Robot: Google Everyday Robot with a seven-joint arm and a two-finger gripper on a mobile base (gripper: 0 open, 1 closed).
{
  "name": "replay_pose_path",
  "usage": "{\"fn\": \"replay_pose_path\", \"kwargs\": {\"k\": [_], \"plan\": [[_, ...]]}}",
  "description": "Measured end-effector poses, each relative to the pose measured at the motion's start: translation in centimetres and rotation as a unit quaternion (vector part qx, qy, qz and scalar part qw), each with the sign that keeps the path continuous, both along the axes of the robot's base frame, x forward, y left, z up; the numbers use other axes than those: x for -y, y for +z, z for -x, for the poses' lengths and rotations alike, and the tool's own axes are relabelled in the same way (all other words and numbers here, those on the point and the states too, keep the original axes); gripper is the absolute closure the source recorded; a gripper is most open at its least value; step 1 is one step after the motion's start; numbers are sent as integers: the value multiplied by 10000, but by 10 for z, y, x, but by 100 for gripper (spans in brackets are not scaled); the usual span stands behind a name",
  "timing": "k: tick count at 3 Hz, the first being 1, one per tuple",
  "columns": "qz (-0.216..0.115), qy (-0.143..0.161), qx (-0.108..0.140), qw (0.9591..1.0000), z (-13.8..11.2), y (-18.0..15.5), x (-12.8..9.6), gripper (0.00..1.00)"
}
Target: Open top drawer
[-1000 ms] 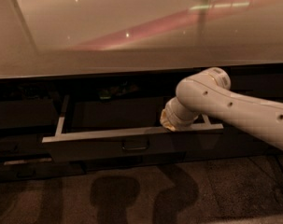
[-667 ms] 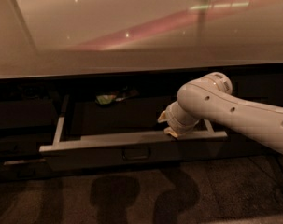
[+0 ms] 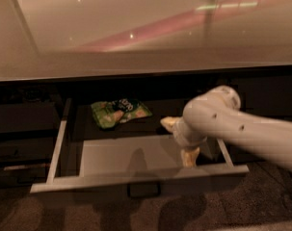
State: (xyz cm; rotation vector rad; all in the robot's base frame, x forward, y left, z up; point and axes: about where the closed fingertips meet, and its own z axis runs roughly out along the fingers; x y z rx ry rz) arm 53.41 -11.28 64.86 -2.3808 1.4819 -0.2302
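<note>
The top drawer point(image 3: 112, 160) stands well out under the bench point(image 3: 136, 32), at 6 o'clock; opening looks nearly done. The tool point(image 3: 180, 141), spread and empty, sits inside toward 3 o'clock and next needs lifting clear

The scene is dim and warm-toned. The glossy tabletop point(image 3: 145, 32) carries the strongest light: a pinkish streak of glare, a greenish-white reflection at the upper right and a few bright specks. Under its edge the cabinet fronts sink to near black. The top drawer point(image 3: 112, 158) shows a lit pale floor. The claw point(image 3: 179, 139), over the drawer's right side with pale fingers spread, throws a soft shadow there.
</note>
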Motion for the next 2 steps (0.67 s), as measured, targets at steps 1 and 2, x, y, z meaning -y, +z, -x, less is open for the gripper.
{"fn": "replay_pose_path", "kwargs": {"k": [1,2], "plan": [[259,-255,-4,9993,48,-27,9,0],[715,-199,308,9968,88,-39,13,0]]}}
